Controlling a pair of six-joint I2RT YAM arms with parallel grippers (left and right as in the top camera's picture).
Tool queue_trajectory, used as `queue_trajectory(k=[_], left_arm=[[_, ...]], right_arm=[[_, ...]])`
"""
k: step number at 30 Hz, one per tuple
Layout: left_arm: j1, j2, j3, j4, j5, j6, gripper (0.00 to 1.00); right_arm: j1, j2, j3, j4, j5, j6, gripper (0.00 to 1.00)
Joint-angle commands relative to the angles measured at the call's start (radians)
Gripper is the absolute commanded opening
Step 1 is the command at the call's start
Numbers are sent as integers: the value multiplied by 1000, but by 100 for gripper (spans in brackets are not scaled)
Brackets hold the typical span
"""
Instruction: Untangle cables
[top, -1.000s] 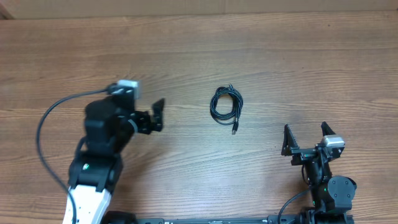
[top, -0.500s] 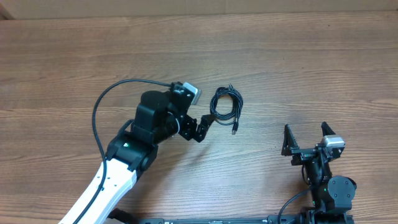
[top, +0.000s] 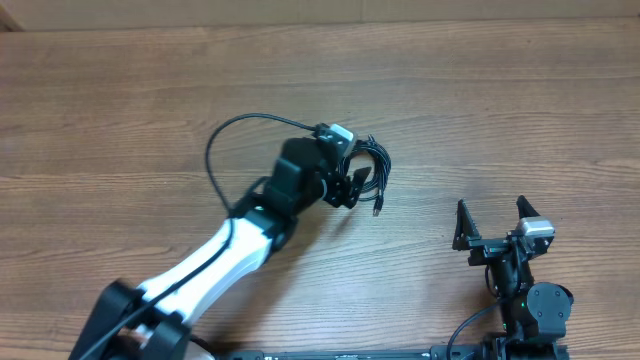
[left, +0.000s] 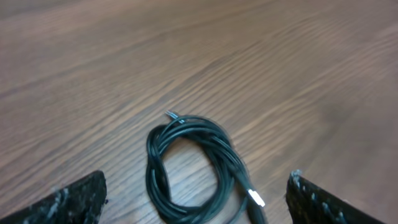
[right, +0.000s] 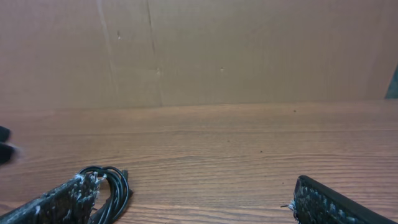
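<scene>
Plainly a job for the left gripper (top: 352, 186), hanging just over the left edge of the cables (top: 378, 165) with fingers spread wide and nothing between them. From the left wrist camera, one tight oval coil of black cord (left: 211, 137) flat on the wooden table (top: 500, 100), ahead and below, about centred between the two pads, with its long axis pointing away from the lens (a pale plug tip poking out on the coil's right). Wound together, not yet teased apart. Well off to the coil's right and nearer the arm bases, the right gripper (top: 491, 216), likewise open and empty. Probably calls for a short drop onto one strand, pinching across the coil's narrow side.
</scene>
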Motion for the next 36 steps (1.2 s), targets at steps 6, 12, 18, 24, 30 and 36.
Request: queue_trajectory(k=[6, 12, 18, 24, 30, 36], left_arm=[[-19, 204, 14, 143, -188, -50, 74], [-19, 298, 14, 225, -188, -84, 70], [-19, 320, 14, 256, -188, -138, 53], [-17, 358, 14, 291, -200, -177, 50], [-24, 422, 14, 284, -188, -149, 46], [-21, 455, 14, 283, -218, -150, 11]], right_arm=[[-3, -10, -10, 3, 6, 3, 100], [-3, -10, -10, 3, 6, 3, 100], [-3, -10, -10, 3, 6, 3, 100], [-3, -10, -10, 3, 6, 3, 100], [-3, -10, -10, 3, 6, 3, 100], [-3, -10, -10, 3, 6, 3, 100]])
